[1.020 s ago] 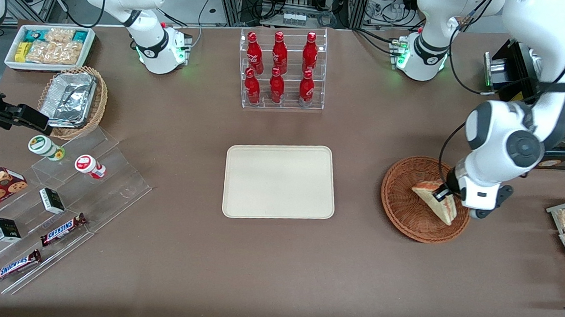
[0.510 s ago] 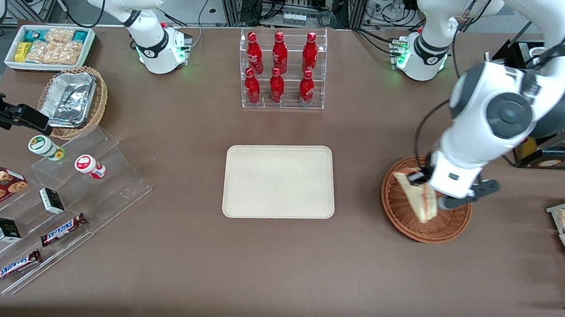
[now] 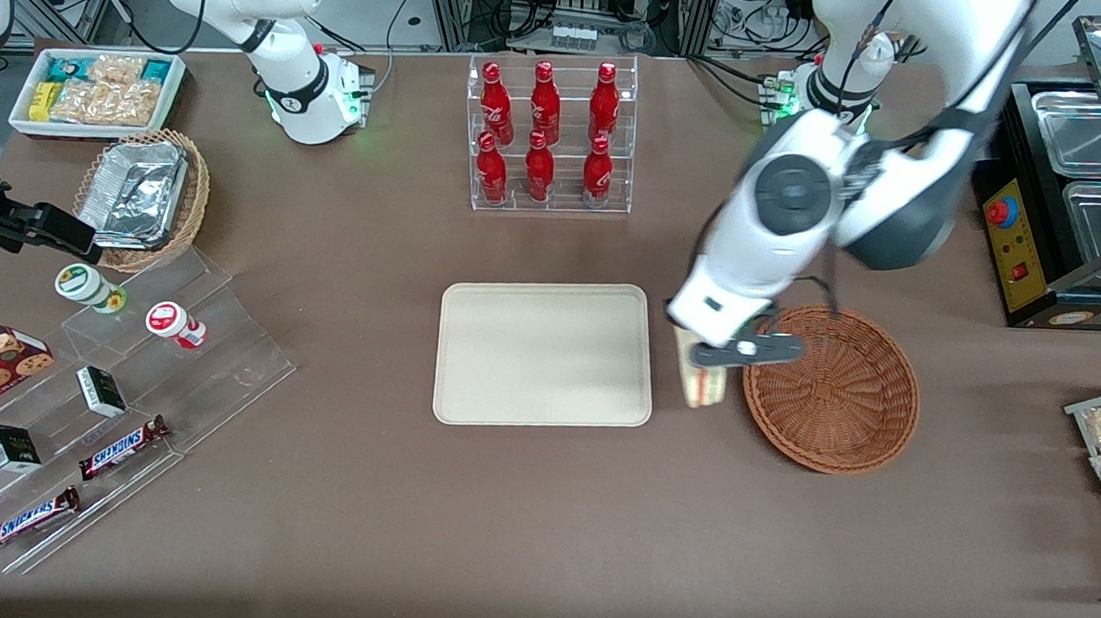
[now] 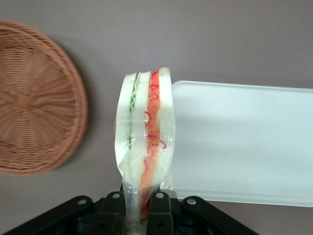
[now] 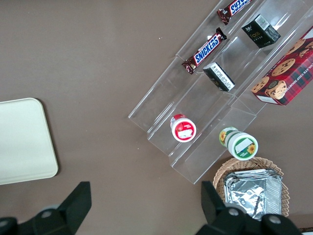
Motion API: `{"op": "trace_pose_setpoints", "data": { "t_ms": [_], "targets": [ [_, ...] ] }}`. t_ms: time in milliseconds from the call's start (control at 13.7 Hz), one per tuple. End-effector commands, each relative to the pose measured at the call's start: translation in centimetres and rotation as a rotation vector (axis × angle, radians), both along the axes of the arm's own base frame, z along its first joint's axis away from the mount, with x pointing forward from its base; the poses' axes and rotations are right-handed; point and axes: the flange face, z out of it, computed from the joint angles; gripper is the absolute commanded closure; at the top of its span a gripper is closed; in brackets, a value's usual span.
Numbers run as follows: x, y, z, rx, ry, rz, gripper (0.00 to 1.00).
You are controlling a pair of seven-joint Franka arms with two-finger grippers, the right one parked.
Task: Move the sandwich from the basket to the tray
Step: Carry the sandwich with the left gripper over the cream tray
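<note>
Gripper: the black two-finger gripper of the white left arm hangs over bare table between the tray and the basket; in the wrist view its fingers pinch the sandwich from both sides.
Sandwich: the wrapped triangular wedge of pale bread with green and red-orange filling is held on edge, clear of the table, out of the basket, its layers facing the wrist camera; in the front view it shows just below the gripper.
Basket: the round reddish-brown woven wicker bowl sits at 3 o'clock from the sandwich, close by, with nothing in it.
Tray: the flat cream-beige rectangular tray with rounded corners lies at 9 o'clock from the sandwich, its near edge just beside it; its surface is bare.
In the way: only brown tabletop shows between the sandwich and the tray rim.
Around: a clear rack of red bottles stands at 12 o'clock from the tray, well apart; a tan wicker basket holding foil containers and clear stepped shelves with snack bars lie toward the parked arm's end.
</note>
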Motion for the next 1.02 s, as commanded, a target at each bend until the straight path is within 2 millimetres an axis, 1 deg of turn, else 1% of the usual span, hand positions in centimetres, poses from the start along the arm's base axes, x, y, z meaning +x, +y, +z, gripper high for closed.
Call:
{"op": "trace_pose_setpoints", "data": {
  "t_ms": [0, 73, 146, 291, 364, 437, 510, 656, 728, 947],
  "targets": [
    [0.0, -6.2, -2.5, 0.003, -0.013, 0.005, 1.0],
    [-0.6, -8.3, -3.8, 0.02, -0.023, 0.005, 1.0],
    [-1.1, -10.2, -4.5, 0.017, -0.043, 0.01, 1.0],
    [-2.0, -13.0, -6.4, -0.025, -0.059, 0.015, 1.0],
    [-2.9, -14.4, -7.4, -0.027, -0.069, -0.012, 1.0],
    [-3.9, -15.7, -8.7, -0.01, -0.082, -0.044, 1.0],
    [-4.3, -16.7, -10.1, -0.011, -0.086, -0.039, 1.0],
    [-5.0, -18.0, -12.3, -0.025, -0.091, -0.06, 1.0],
    [-5.3, -18.4, -13.5, -0.021, -0.089, -0.071, 1.0],
    [-5.6, -18.7, -15.1, -0.02, -0.079, -0.083, 1.0]
  ]
}}
